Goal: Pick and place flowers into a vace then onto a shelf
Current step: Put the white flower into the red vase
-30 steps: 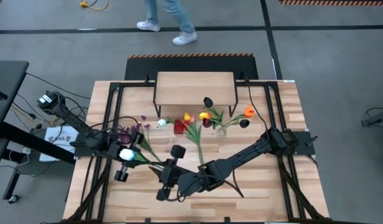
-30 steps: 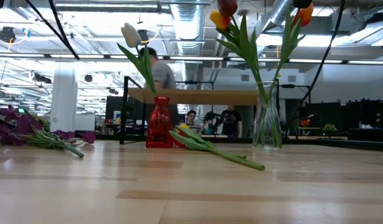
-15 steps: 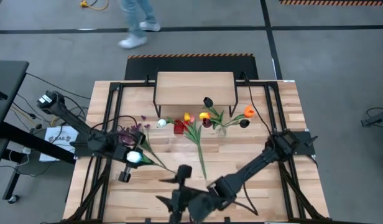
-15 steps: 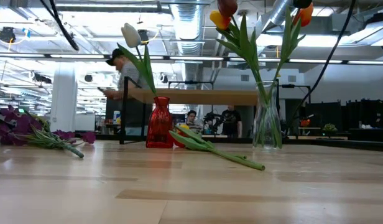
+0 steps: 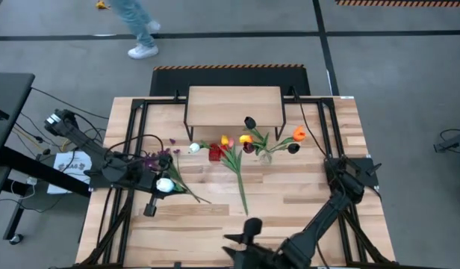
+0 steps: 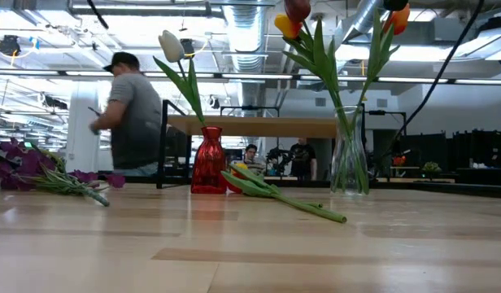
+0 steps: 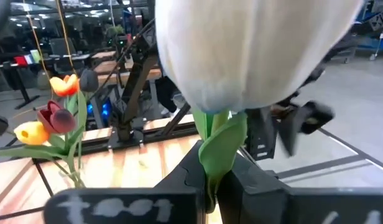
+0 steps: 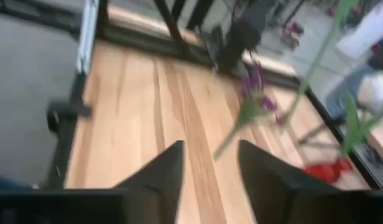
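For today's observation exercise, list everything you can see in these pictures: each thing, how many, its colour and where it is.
Table: one, light wood planks, under everything.
Shelf: one, light wood on black legs, at the table's far edge.
Red vase: one, before the shelf, holding a white tulip.
Glass vase: one, clear, beside the red vase, holding yellow, red, orange and dark tulips.
Loose tulip: one, green stem, lying between the vases.
Purple blossoms: one bunch, lying on the table's left.
People: at least three, one in a grey shirt walking behind the table, two further back.
Left gripper: fingers shut on a second white tulip.
Right gripper: near edge, holding nothing.
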Controlling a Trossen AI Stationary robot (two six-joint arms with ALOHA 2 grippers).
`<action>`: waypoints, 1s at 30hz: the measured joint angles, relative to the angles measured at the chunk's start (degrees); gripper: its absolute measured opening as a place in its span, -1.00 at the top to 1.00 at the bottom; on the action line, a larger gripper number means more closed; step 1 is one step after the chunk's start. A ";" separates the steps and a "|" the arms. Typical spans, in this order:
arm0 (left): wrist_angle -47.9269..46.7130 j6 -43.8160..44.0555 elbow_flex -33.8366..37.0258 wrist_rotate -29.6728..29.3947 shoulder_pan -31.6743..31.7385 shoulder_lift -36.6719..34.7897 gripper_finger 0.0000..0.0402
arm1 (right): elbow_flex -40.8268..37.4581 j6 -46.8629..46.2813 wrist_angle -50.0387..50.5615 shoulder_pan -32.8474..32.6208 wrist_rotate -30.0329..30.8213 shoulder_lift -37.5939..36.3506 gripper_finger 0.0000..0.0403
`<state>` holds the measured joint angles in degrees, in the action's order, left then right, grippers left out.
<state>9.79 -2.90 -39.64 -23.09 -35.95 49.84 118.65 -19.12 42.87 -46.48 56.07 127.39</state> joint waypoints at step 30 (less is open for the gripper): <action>-12.22 -1.99 -14.46 27.52 29.58 4.49 1.00 | -53.36 11.57 -28.01 -2.43 -27.29 -40.86 0.99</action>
<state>-2.44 -4.88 -54.11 4.43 -6.37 54.33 65.29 -7.55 14.86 -48.91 28.77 86.53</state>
